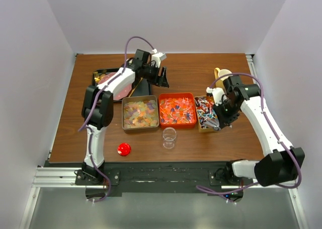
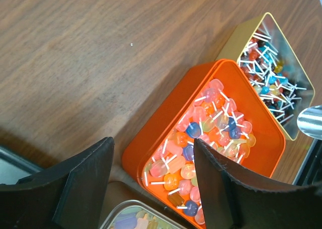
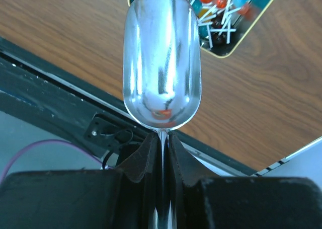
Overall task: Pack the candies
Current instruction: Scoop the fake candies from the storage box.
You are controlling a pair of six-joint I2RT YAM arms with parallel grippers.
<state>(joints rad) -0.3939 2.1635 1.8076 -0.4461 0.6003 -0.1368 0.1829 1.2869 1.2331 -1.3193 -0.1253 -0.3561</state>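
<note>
The candies fill three tins in a row: pale pastel pieces in a silver tin (image 1: pixel 138 113), small stick candies (image 2: pixel 211 123) in an orange tin (image 1: pixel 177 109), and red, blue and white ones (image 3: pixel 216 7) in a gold tin (image 1: pixel 205 113). My left gripper (image 1: pixel 161 78) is open and empty, hovering behind the orange tin; its fingers (image 2: pixel 85 183) frame that tin's corner. My right gripper (image 1: pixel 221 119) is shut on the handle of a metal scoop (image 3: pixel 161 58), held at the gold tin's near end. The scoop's bowl looks empty.
A clear glass cup (image 1: pixel 169 137) stands in front of the orange tin. A small red disc (image 1: pixel 124 149) lies near the front left. A black tray with a pink plate (image 1: pixel 113 83) sits at the back left, a yellow mug (image 1: pixel 221 74) at the back right.
</note>
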